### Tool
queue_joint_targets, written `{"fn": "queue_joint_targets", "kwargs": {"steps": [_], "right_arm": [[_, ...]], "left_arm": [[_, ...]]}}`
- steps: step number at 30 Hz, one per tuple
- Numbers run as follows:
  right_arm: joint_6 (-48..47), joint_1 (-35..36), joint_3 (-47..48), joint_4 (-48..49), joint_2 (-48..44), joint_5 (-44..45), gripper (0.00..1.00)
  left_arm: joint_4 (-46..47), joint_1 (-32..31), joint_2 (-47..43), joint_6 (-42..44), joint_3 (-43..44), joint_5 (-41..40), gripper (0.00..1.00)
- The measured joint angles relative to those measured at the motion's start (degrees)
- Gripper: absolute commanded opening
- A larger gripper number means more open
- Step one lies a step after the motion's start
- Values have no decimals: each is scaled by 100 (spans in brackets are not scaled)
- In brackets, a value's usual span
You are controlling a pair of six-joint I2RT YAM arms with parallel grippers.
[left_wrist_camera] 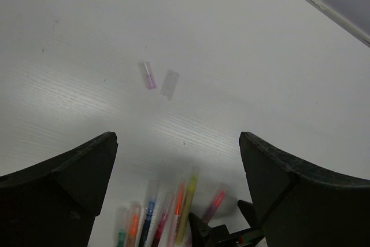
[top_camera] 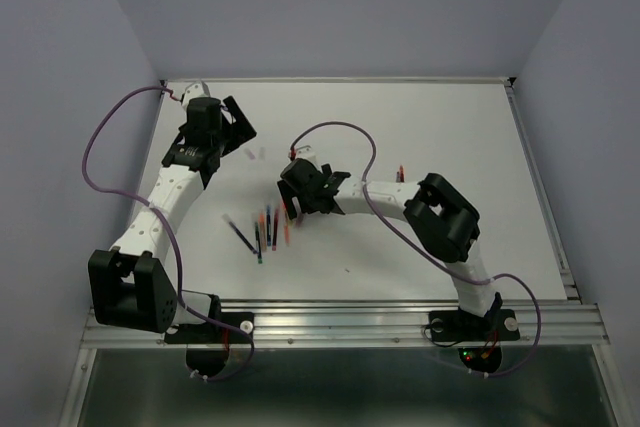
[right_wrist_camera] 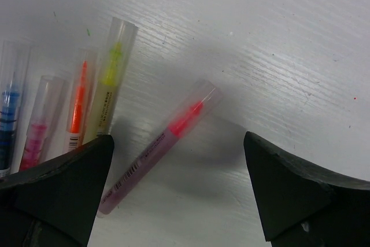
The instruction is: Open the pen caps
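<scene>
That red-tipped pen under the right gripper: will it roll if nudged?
Probably: the red-tipped pen looks round and smooth, lying flat on the table. Its clear cap may be slippery; it seems stiff and light.

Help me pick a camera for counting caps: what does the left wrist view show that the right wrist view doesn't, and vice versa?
Only the left wrist view shows two loose caps, a pink cap and a clear cap, side by side on the table, plus its far edge. Only the right wrist view is close enough to show in detail the clear caps over coloured tips and print on barrels. Both show the yellow-green pen with the red pen tilted beside it, each framed by its own open pincer, the left pincer and the right pincer.
</scene>
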Motion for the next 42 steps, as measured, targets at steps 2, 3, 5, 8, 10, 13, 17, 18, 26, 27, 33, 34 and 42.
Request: {"fn": "queue_joint_targets", "kwargs": {"steps": [2,3,5,8,10,13,17,18,26,27,33,34,42], "right_arm": [[35,33,7,-66,2,103,99],[66,42,7,-94,2,140,98],[155,68,20,-170,4,227,92],[348,109,28,-267,2,297,78],[509,144,26,-313,2,315,72],[697,190,-24,-317,-13,323,63],[896,221,-127,-321,-70,308,47],[940,221,-144,-328,-81,302,43],[1250,221,-229,-358,-131,267,16],[1276,221,-234,-358,-138,271,14],[1399,221,-243,-376,-144,490,1],[1397,221,-243,-376,-146,511,1],[844,142,-752,-562,-684,833,1]], "left_arm": [[2,0,0,0,0,2,99],[2,0,2,0,0,2,99],[4,0,11,-2,0,2,99],[4,0,42,-2,0,4,99],[4,0,59,-2,0,2,99],[4,0,72,-2,0,2,99],[7,0,101,-2,0,2,99],[4,0,111,-2,0,2,99],[7,0,142,-2,0,7,99],[4,0,142,-2,0,7,99],[7,0,142,-2,0,90,99],[7,0,142,-2,0,120,99],[415,0,142,9,-105,1152,99]]}}
